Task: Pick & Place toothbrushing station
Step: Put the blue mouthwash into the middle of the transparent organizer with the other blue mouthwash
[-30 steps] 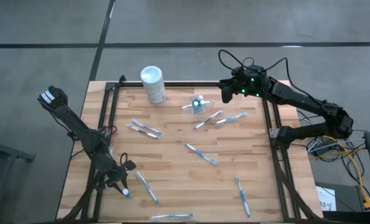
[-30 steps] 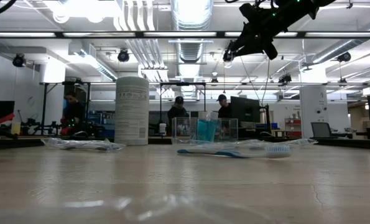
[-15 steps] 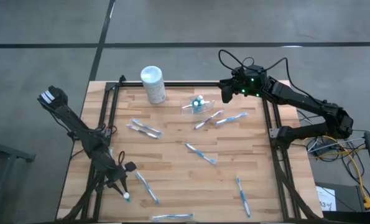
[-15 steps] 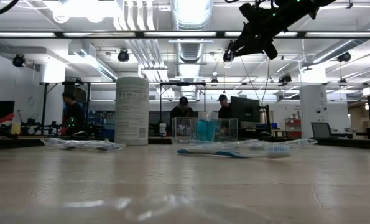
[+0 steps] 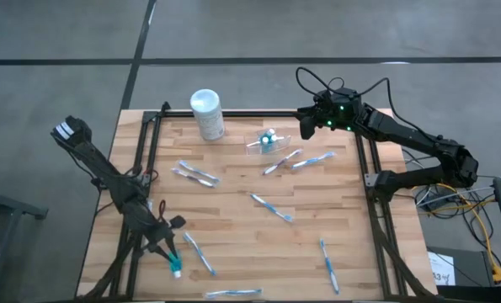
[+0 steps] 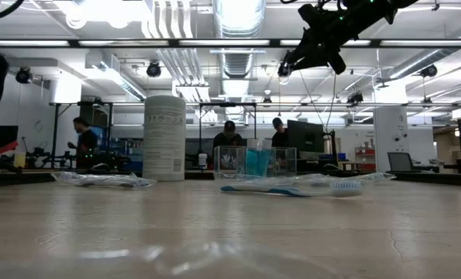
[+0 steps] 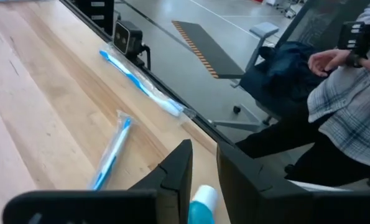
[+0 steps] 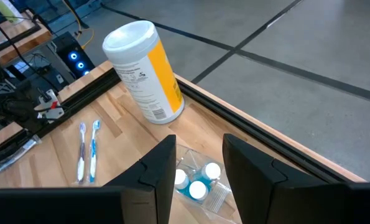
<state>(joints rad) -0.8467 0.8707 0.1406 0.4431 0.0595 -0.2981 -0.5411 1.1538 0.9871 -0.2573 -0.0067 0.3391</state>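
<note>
Wooden worktop (image 5: 233, 219) carries the toothbrushing station (image 5: 265, 141) upper centre (clear plastic). Right claw (image 5: 305, 126) hovers beside it, released. Left claw (image 5: 173, 263), lower left, grasps a blue-and-white tube (image 5: 175, 269).

White cylinder (image 5: 206, 114) crowds the station's (image 5: 265, 142) left.

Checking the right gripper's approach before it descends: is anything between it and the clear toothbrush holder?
Nothing visible. The right gripper hangs open above the clear holder; the white canister stands off to one side.

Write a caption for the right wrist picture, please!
Open right gripper hovers above the clear toothbrushing station beside the white container.
</note>
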